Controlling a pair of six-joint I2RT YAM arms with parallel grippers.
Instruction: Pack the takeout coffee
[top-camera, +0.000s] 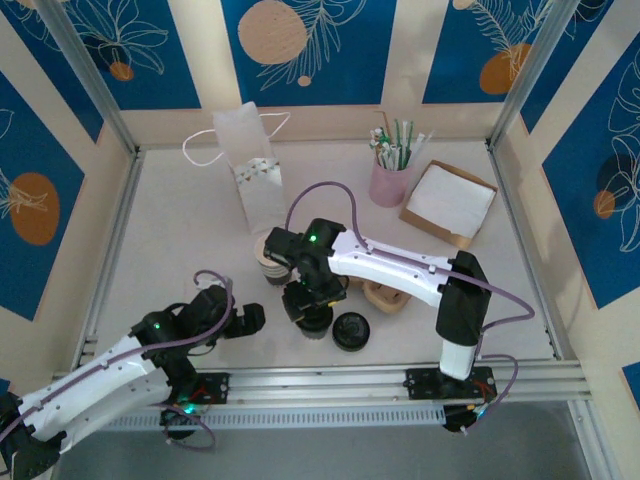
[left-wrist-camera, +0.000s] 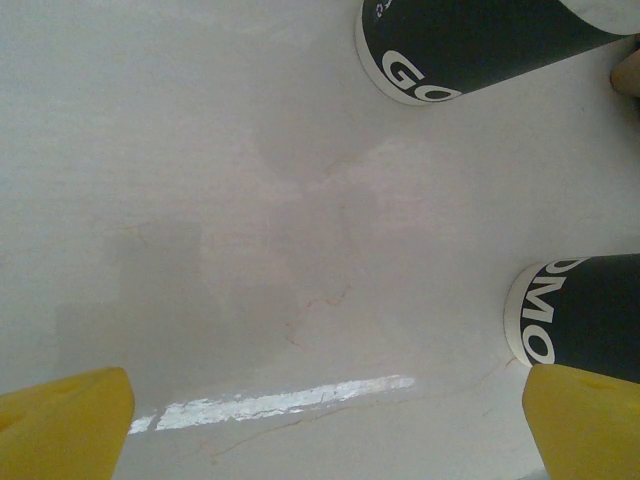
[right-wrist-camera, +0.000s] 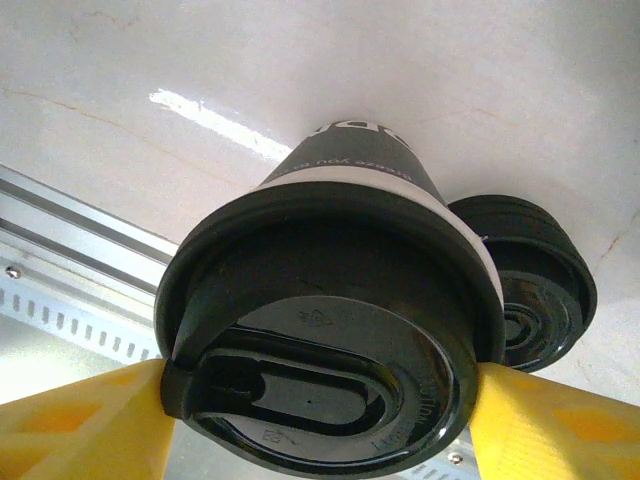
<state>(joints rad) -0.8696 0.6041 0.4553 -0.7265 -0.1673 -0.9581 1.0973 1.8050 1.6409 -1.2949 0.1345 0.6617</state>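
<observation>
**Lidded takeout coffee (right-wrist-camera: 330, 290) in the right claw (right-wrist-camera: 320, 410)**

The right claw's yellow fingers press the lid's rim from both sides, near the bench's (top-camera: 180, 230) front edge. A loose black lid (right-wrist-camera: 545, 290) lies just beside the cup, and a second cup (top-camera: 272, 262) stands behind. The left claw (left-wrist-camera: 320, 420) gapes wide and empty nearby. A paper bag (top-camera: 255, 170) stands farther back.

White arm shells (top-camera: 390, 268), black joints (top-camera: 458, 305), purple cables (top-camera: 330, 184), yellow fingers (right-wrist-camera: 560, 430)
</observation>
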